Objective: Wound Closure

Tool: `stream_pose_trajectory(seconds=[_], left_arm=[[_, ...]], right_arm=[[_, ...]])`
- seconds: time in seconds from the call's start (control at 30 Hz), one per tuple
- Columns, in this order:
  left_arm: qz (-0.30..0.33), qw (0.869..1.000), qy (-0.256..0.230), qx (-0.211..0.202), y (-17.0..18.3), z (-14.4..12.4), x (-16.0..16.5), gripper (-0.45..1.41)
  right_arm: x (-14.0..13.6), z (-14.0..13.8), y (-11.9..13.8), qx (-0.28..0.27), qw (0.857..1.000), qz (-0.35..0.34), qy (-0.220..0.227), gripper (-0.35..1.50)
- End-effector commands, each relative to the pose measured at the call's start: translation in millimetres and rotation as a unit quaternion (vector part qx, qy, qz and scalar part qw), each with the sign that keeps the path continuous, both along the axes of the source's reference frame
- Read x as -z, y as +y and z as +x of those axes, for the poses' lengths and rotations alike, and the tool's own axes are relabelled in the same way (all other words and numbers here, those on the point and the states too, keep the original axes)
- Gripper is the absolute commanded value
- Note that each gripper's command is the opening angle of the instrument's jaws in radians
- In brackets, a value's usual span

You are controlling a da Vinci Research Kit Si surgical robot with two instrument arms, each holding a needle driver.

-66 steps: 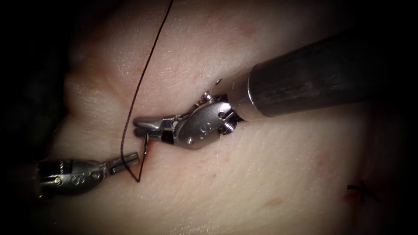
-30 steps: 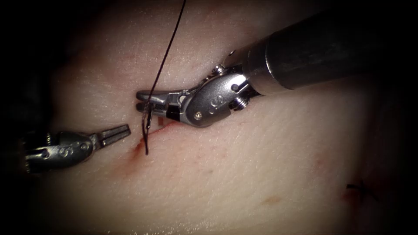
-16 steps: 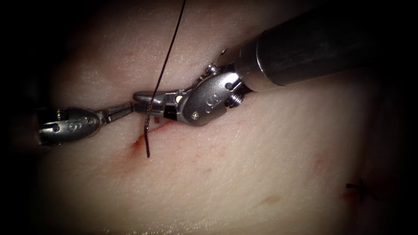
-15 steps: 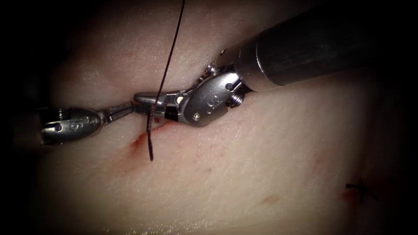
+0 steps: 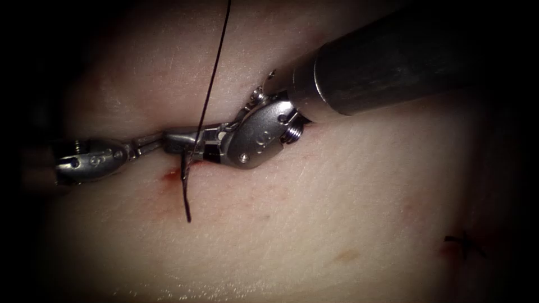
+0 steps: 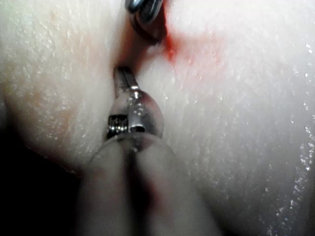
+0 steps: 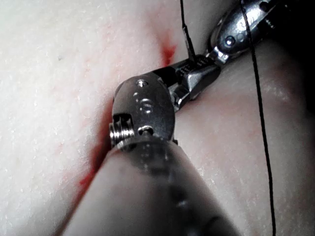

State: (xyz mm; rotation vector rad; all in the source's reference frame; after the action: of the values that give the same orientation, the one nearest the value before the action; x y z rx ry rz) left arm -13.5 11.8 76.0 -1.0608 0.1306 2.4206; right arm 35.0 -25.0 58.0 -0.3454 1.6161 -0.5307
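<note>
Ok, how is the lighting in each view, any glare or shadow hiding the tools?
Endoscope view: light pools on the tissue, edges dark, left tool dim, its hold unclear; glare on the right tool, shut on what seems the needle near its upper end, out of the tissue. Left wrist view: tissue strongly lit. Right wrist view: glints on the right tool, thread dark.

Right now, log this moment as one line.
right tool: holds needle, clear of tissue | left tool: tip at right tool's jaws, grip unclear | thread: runs up
</note>
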Motion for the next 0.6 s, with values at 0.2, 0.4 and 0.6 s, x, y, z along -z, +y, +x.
stream_pose_trajectory(seconds=[0.2, 0.4, 0.6], left_arm=[[0.001, 1.0, 0.01, 0.003, -0.3, 1.3, -0.7, -0.45], [0.0, 1.0, 0.015, 0.004, 0.0, 2.6, -0.9, -0.45], [0.0, 1.0, 0.016, 0.005, -0.1, 2.5, -0.9, -0.45]], right_arm=[[-3.6, 0.4, -3.0, 0.006, 1.0, -0.003, -0.008, -0.35], [-4.9, 0.3, -4.1, 0.012, 1.0, 0.001, -0.017, -0.35], [-5.8, -1.5, -4.7, 0.01, 0.999, 0.008, -0.034, -0.35]])
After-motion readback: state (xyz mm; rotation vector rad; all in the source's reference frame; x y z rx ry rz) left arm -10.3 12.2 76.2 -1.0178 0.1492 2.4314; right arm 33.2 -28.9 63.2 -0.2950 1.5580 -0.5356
